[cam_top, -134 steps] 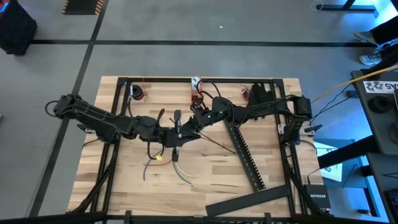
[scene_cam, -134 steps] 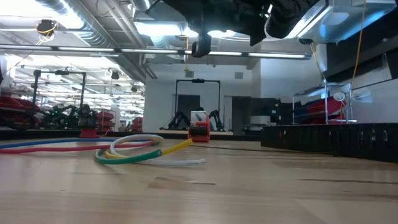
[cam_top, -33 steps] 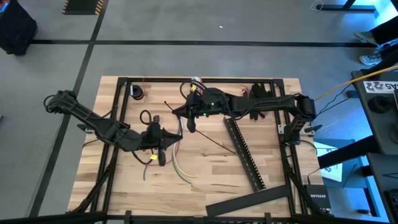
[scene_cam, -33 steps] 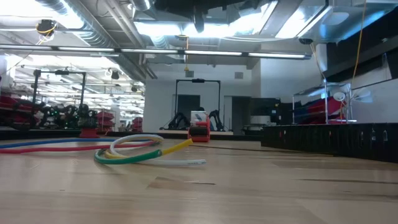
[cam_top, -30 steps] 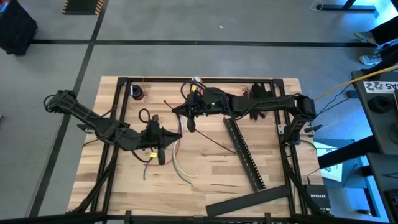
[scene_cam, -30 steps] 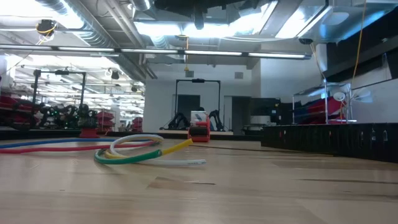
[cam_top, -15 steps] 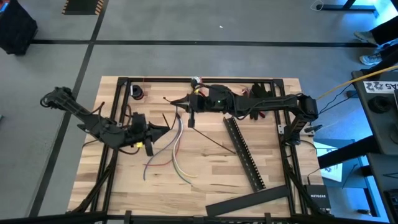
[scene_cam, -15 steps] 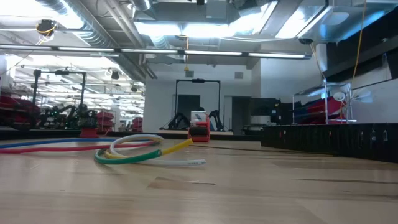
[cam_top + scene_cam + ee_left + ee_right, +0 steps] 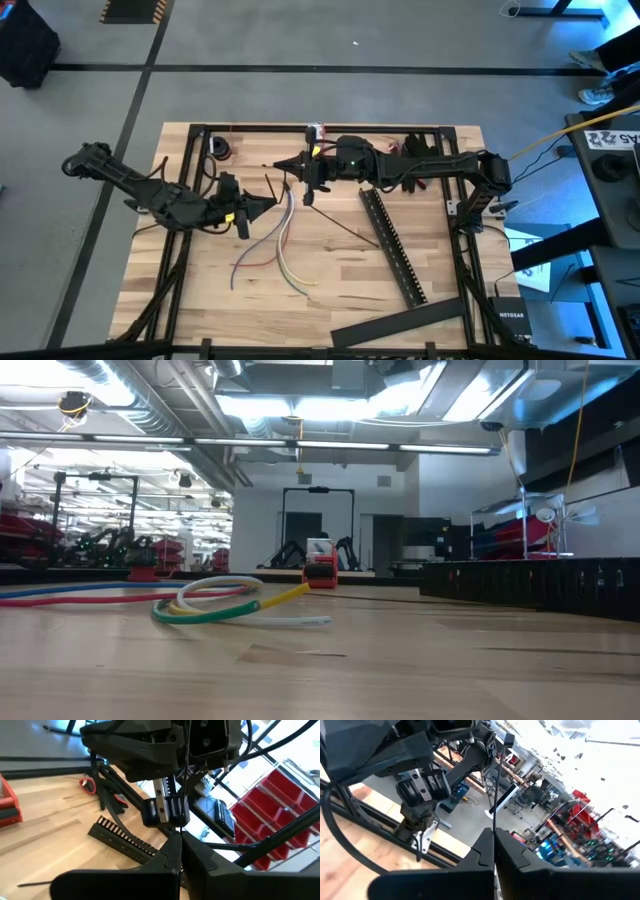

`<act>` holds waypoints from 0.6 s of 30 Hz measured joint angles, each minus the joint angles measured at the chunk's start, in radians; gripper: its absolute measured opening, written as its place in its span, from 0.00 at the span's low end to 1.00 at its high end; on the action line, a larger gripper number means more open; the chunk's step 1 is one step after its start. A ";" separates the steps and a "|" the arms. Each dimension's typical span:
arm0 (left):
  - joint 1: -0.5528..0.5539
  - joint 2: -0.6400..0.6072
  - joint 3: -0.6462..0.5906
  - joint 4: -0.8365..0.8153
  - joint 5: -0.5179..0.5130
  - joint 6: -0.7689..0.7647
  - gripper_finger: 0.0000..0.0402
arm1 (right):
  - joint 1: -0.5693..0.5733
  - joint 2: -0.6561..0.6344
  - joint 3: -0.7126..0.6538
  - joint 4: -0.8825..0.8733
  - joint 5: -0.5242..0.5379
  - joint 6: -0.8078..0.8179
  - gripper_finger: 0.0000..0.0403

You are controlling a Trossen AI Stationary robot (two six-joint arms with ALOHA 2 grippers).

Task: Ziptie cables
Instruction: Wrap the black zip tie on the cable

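The cables (image 9: 282,245), a loose bunch of blue, red, purple, white and yellow-green wires, lie on the wooden table, also seen in the low view (image 9: 210,600). Both grippers hover above the cables' far end, facing each other. My left gripper (image 9: 270,203) is shut on a thin black ziptie (image 9: 183,780). My right gripper (image 9: 288,164) is shut on another thin black ziptie (image 9: 496,785), which ends in a small square head (image 9: 508,739). My left gripper pinches the ziptie's lower end (image 9: 181,831) between its two shut fingers. The fingers lie about level, pointing toward the table's right. The strip sticks out past the fingertips, clear of the table. My right gripper pinches the other ziptie's end (image 9: 494,829) between its two shut fingers. The fingers lie level, pointing toward the table's left. The strip runs straight on past the fingertips, head end free, clear of the table.
A long black slotted bar (image 9: 395,250) lies slantwise right of centre, and a flat black bar (image 9: 400,322) lies near the front edge. A loose black strip (image 9: 345,232) lies beside the slotted bar. A red and white object (image 9: 316,135) stands at the far edge.
My left gripper has drawn back toward the table's left and far edges and rolled about its axis, uncovering the cables' far end. My right gripper has rolled, risen and moved toward the far edge. Both stay shut on their zipties. The cables have not moved.
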 joint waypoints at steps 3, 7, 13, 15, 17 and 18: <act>0.010 -0.002 0.000 -0.001 0.016 -0.023 0.00 | 0.007 0.000 0.000 0.000 -0.002 -0.034 0.00; 0.009 -0.002 0.000 -0.008 0.033 -0.051 0.00 | 0.008 0.000 0.000 -0.008 -0.003 -0.042 0.00; 0.002 -0.018 0.000 -0.031 0.033 -0.058 0.00 | 0.013 0.000 0.000 -0.016 -0.034 -0.068 0.00; 0.001 -0.029 0.000 -0.029 0.032 -0.064 0.00 | 0.013 0.000 0.000 -0.017 -0.037 -0.068 0.00; -0.002 -0.037 0.000 -0.029 0.031 -0.063 0.00 | 0.013 0.000 0.000 -0.017 -0.037 -0.068 0.00; -0.003 -0.038 0.000 -0.029 0.031 -0.061 0.00 | 0.013 0.000 0.000 -0.016 -0.037 -0.068 0.00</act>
